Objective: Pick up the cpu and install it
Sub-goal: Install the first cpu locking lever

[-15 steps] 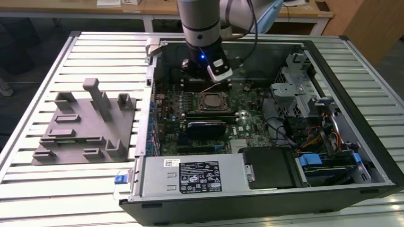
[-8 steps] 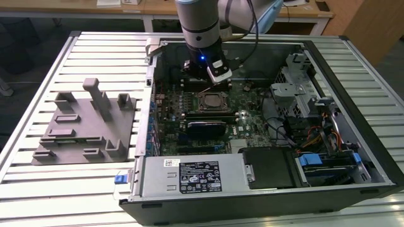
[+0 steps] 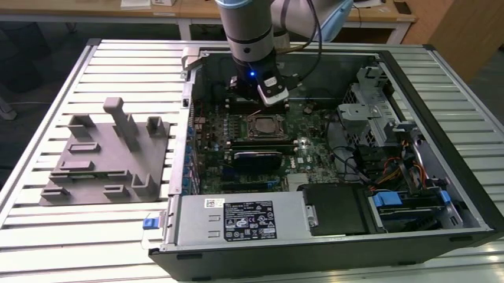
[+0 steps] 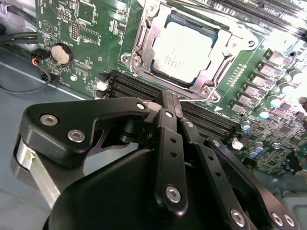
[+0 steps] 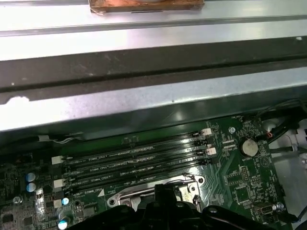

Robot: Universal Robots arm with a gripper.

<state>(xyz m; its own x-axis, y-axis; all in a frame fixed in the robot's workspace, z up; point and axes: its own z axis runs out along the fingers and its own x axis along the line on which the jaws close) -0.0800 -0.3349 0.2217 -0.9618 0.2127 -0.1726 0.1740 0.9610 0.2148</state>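
Looking across the whole scene, the exterior view takes in the open computer case lying on a slatted tabletop, with a grey plastic fixture well apart toward the exterior view's left and the arm reaching down into the case. The second wrist view gives instead a close look at the green motherboard and the socket frame, while the first wrist view shows the memory slots and the case's metal wall beyond them.

The cpu sits inside the socket frame, flat and square to it. The claw hangs just above the board, beside the socket's edge and near the memory slots, apart from the cpu and holding nothing. Its fingers meet at one dark tip, pressed together.

The cpu is a flat square with a pale silvery top, faint print and a thin darker rim.
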